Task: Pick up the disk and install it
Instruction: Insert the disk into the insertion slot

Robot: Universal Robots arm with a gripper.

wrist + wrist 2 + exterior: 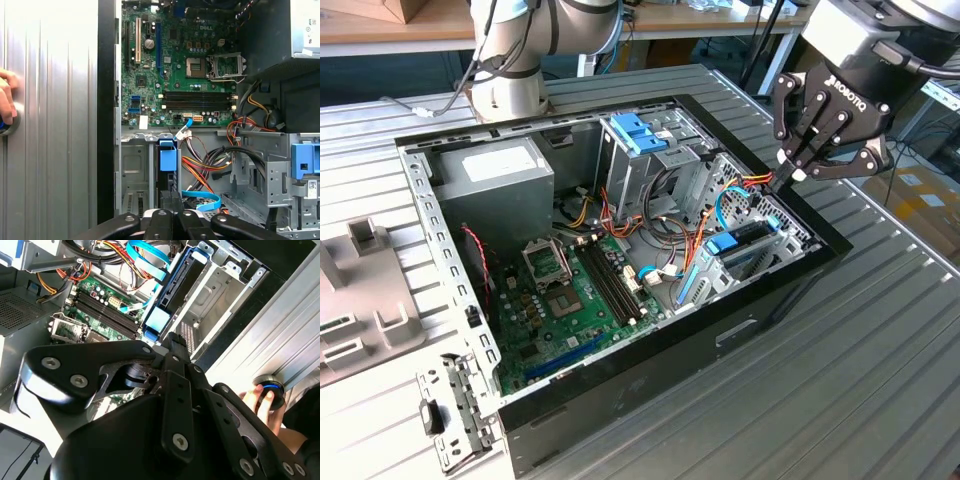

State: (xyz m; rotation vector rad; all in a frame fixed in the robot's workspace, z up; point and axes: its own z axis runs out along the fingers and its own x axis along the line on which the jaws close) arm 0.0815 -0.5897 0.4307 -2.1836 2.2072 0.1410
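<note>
One pincer (pixel 790 176) hangs with its fingers pressed together, holding nothing. Just below its tip the disk (pixel 735 243) sits on edge in the grey bay of the open computer case (pixel 620 400), which lies on the desk (pixel 880 330).

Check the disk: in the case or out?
In: the disk sits on edge in the metal bay; the gripper is nearby, shut and empty. Fully seated: cannot tell.

Robotics workshop: an opened computer case (pixel 650 380) is lying on a ribbed aluminium worktable (pixel 880 350), a robot arm's base (pixel 510 90) standing beside it.
</note>
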